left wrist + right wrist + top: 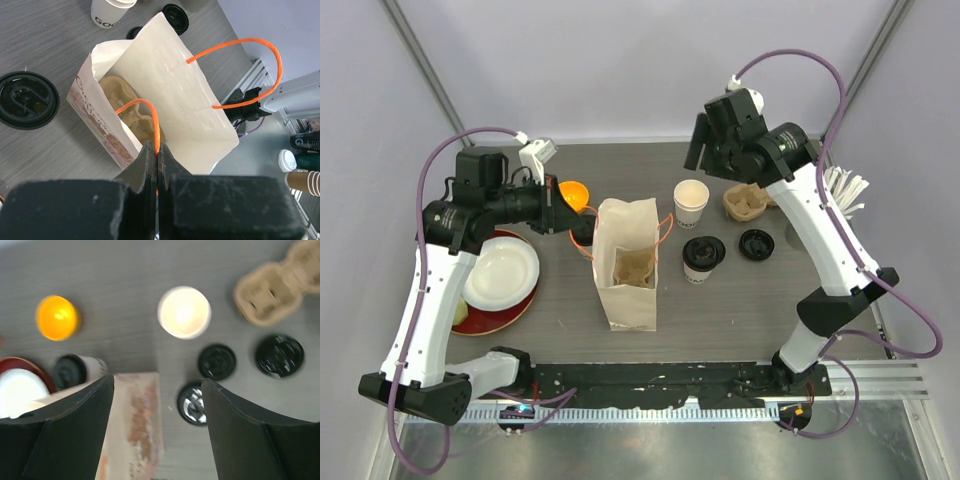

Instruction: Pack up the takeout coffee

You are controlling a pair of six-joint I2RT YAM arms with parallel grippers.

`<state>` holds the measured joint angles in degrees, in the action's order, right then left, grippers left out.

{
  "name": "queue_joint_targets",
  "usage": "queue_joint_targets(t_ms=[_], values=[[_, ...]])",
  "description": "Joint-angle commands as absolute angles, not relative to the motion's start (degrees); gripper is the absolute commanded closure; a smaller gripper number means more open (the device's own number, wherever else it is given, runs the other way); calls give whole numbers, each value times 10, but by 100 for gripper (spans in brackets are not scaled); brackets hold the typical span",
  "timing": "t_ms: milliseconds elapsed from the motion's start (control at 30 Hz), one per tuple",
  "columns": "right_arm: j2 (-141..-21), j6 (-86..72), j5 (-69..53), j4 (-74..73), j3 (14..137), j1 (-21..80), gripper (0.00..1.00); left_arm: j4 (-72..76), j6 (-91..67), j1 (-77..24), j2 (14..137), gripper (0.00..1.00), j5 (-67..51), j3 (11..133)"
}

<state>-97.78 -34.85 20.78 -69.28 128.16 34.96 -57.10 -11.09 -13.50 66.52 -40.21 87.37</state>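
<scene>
Judging the packing as barely begun: pinching the thin orange cord handle (145, 107) of the creased paper bag (170, 85) with the left end effector (157, 155), propping its mouth open. Hovering the right end effector (157, 382), fingers spread and gripping nothing, above 2 tapered white cups outside the bag on the grey tabletop (740, 300): the lidded cup (703, 258), capped in black plastic, and the open cup (691, 201). Next, likely needing a gentle grasp around thin, crushable paper walls.

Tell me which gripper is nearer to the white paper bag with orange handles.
Left. The left gripper pinches one orange handle of the white paper bag; the right gripper hangs open above the table, apart from it.
</scene>
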Motion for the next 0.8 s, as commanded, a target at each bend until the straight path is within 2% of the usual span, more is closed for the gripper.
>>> queue_joint_targets(t_ms=[0,167,233,267,467,600,767], values=[[-924,-383,189,-828,1180,322,25,-547,-98,-137,653,100,-404,875],[-866,-352,109,-757,1015,281,24,-544,-95,-137,657,100,-409,875],[-856,-286,31,-715,955,265,28,-539,-98,-138,658,100,-410,875],[-857,-271,29,-694,942,262,33,-538,-98,-140,659,100,-410,874],[-866,-211,-26,-613,877,243,41,-538,-102,-143,661,100,-409,875],[-884,-194,-29,-608,857,243,48,-541,-101,-143,664,100,-407,879],[-882,-174,-3,-605,832,241,51,-544,-98,-143,663,100,-404,884]])
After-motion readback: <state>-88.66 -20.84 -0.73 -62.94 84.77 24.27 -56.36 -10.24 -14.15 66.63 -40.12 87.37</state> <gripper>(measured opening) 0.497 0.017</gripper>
